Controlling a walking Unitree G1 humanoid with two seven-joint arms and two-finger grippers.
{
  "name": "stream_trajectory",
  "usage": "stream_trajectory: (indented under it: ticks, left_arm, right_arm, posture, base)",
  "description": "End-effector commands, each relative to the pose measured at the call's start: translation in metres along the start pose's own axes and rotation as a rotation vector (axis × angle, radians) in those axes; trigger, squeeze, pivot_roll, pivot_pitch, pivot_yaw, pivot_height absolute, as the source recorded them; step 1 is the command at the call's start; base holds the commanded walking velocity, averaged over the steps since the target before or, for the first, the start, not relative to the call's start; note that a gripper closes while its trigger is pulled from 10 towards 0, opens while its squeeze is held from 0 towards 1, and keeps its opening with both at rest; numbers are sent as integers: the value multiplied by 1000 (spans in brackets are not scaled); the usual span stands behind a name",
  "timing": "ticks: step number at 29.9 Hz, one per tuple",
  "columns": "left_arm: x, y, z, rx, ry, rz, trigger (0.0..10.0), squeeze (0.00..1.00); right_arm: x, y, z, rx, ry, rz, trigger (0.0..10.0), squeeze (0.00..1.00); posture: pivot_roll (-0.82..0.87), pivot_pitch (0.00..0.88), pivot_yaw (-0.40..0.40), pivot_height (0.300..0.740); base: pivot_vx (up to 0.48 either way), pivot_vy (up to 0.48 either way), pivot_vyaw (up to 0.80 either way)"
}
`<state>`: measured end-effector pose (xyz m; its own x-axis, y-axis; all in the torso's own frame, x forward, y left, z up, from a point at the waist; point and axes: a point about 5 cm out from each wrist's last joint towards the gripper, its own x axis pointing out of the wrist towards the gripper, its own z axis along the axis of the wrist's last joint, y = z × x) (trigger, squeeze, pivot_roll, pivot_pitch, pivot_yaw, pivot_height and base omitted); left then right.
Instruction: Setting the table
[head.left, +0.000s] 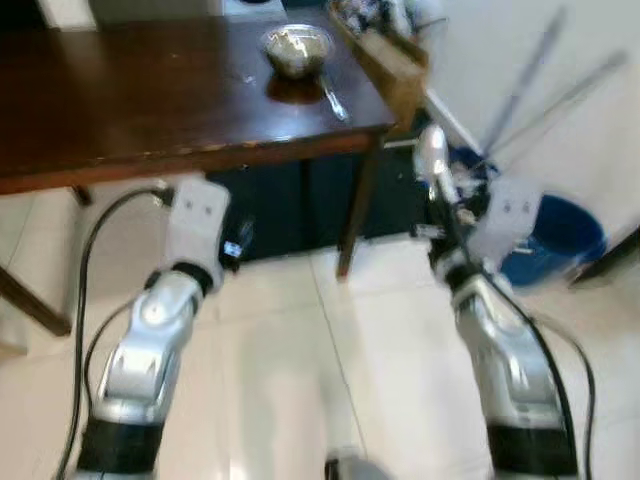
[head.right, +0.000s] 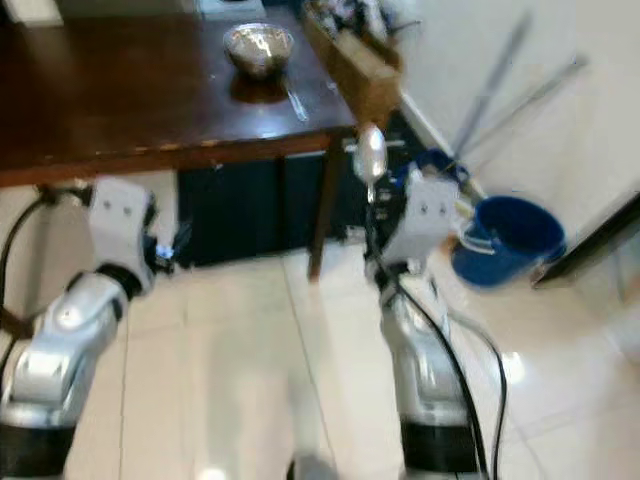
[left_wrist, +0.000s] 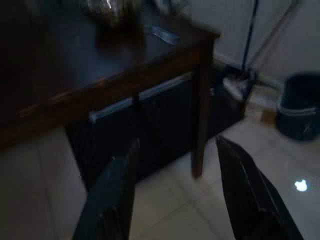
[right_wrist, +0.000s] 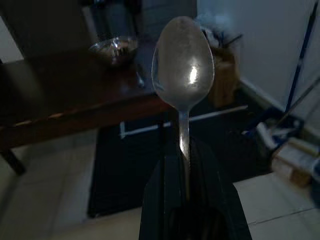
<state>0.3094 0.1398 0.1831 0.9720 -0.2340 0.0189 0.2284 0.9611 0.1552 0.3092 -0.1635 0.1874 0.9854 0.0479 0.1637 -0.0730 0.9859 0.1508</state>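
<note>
While we stand short of the dark wooden table (head.left: 130, 110), our right gripper (right_wrist: 187, 170) pinches a metal spoon (right_wrist: 183, 65) by its handle, bowl end upright.

Our left gripper (left_wrist: 175, 185) hangs at about 9 o'clock of the right one, fingers (left_wrist: 112, 195) spread on nothing, below the table edge. On the table at 12 o'clock sits a metal bowl (head.left: 296, 48), with another utensil (head.left: 333, 98) just beside it. A blue bucket (head.right: 505, 238) stands on the tiled floor (head.left: 300, 340) at about 3 o'clock.
</note>
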Motion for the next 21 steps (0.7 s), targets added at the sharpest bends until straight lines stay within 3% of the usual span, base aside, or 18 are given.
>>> stream_trajectory:
  ticks: [1,2,3,5,7,11,14,15,21]
  left_arm:
    - [-3,5,-8,-1,36,21,10000,0]
    - [-4,5,-8,-7,31,27,10000,0]
    - [-4,6,-7,-22,22,37,10000,0]
    - [-4,6,-6,-27,19,40,10000,0]
    - [-3,9,-4,-65,9,67,10000,0]
    - [-3,14,-2,-99,-3,112,10000,0]
    - [-4,23,-2,-102,-17,173,10000,0]
    - [-8,32,-3,-80,-26,235,10000,0]
    - [-15,46,-13,17,-2,343,10000,0]
  right_arm:
    - [-1,6,-1,21,3,27,10000,0]
    - [-2,9,0,61,-1,56,10000,0]
    - [-4,15,2,158,-3,110,10000,0]
    - [-4,17,3,195,-3,128,10000,0]
    - [-8,25,5,275,15,232,10000,0]
    - [-12,31,6,316,31,311,10000,0]
    - [-15,32,0,293,63,319,10000,0]
    - [-16,30,-7,255,98,311,10000,0]
    - [-18,24,-25,105,209,278,10000,0]
  posture:
    - [-131,42,44,740]
    - [-131,44,45,740]
    - [-131,44,45,740]
    - [-131,44,45,740]
    - [-132,44,46,740]
    - [-134,46,44,740]
    - [-134,46,44,740]
    - [-134,48,40,740]
    - [-127,52,31,740]
  base:
    - [0,0,0]
    - [0,0,0]
    - [0,0,0]
    - [0,0,0]
    - [0,0,0]
    - [0,0,0]
    - [0,0,0]
    - [0,0,0]
    - [0,0,0]
